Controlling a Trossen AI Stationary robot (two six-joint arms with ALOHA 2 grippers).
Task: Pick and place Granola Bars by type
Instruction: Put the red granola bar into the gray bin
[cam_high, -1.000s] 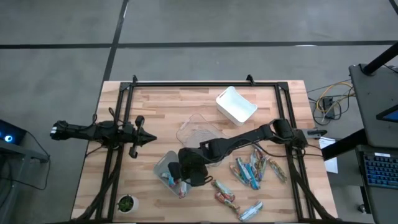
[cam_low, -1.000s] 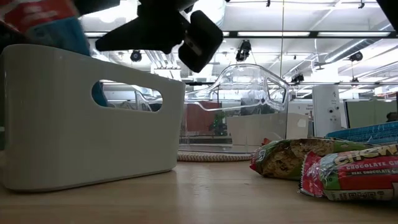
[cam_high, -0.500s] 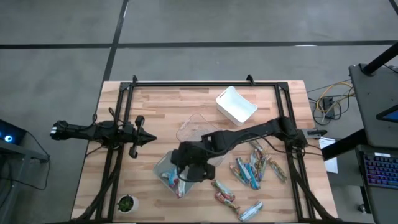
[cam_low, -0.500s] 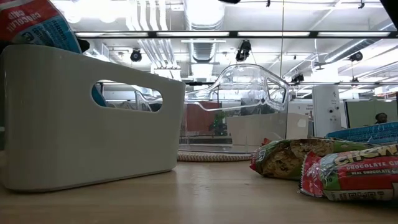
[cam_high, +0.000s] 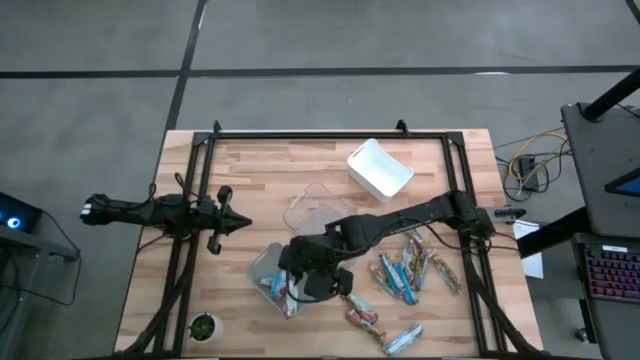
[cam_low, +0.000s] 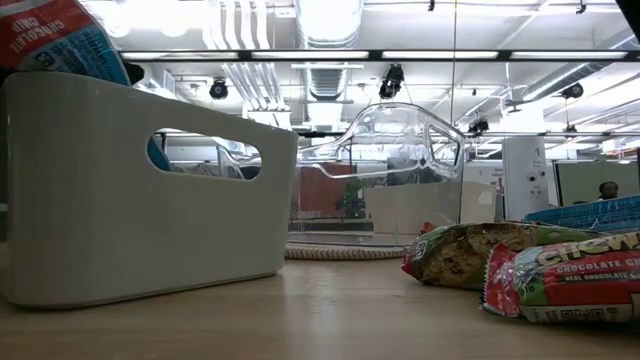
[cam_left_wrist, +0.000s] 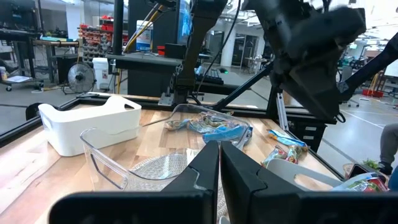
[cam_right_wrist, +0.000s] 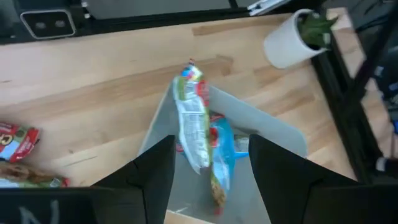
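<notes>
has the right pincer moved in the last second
Yes. In the high view the right pincer, open and empty, has shifted slightly toward the loose bars on the right while staying over the grey bin. It also rose out of the low view.

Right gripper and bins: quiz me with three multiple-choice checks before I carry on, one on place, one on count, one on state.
1. Where is the right gripper?
A. over the plant pot
B. at the table's left edge
C. over the grey bin

2. How many bins stand on the table?
A. two
B. three
C. five

3. What state is the right gripper in?
A. open, empty
B. shut on a blue bar
C. shut on the pot

Answers:
1 C: the high view shows it above the grey bin, and its wrist view looks down into that bin.
2 B: the grey bin, the clear bin and the white bin.
3 A: in the right wrist view its fingers stand apart with nothing between them.
</notes>
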